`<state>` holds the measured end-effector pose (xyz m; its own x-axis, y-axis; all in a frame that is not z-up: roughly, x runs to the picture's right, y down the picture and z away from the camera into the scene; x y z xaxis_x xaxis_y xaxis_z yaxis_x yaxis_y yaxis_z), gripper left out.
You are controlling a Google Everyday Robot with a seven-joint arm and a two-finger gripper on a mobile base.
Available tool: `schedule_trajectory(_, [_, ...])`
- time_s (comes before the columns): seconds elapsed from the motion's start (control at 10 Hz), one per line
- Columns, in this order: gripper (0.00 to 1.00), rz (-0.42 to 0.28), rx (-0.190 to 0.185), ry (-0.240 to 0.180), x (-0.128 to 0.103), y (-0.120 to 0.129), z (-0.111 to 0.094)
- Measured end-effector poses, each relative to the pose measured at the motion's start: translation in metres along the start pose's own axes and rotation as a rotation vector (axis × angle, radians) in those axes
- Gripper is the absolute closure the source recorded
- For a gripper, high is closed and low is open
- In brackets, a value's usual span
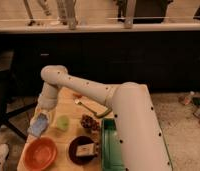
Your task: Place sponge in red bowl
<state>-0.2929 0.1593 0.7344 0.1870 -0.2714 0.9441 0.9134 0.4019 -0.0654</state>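
Note:
The red bowl (39, 153) is round, orange-red and empty, at the front left corner of the wooden table (68, 107). The sponge (38, 126) is a small blue-grey pad, tilted, at the table's left edge just behind and above the bowl. My white arm reaches from the right, bends at an elbow (54, 77) and comes down onto the sponge. The gripper (42, 118) sits at the sponge's top and looks shut on it, though its tips are mostly hidden by the wrist.
A pale green round item (62, 122) lies right of the sponge. A dark brown plate (75, 155) holds a small pale box (86, 149). A brown clump (88, 121), a green tray (111, 150), a yellow-green long item (95, 107) and a small orange thing (78, 95) lie further right.

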Motion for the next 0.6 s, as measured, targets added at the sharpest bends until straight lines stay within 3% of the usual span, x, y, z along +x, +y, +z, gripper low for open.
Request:
schedule_trajectory(0.3, [1.00,-0.006,-0.046,0.014,-0.028,-0.002,0.008])
schedule_trajectory(0.6, [1.00,0.036,-0.063,0.045,-0.047,-0.005,0.015])
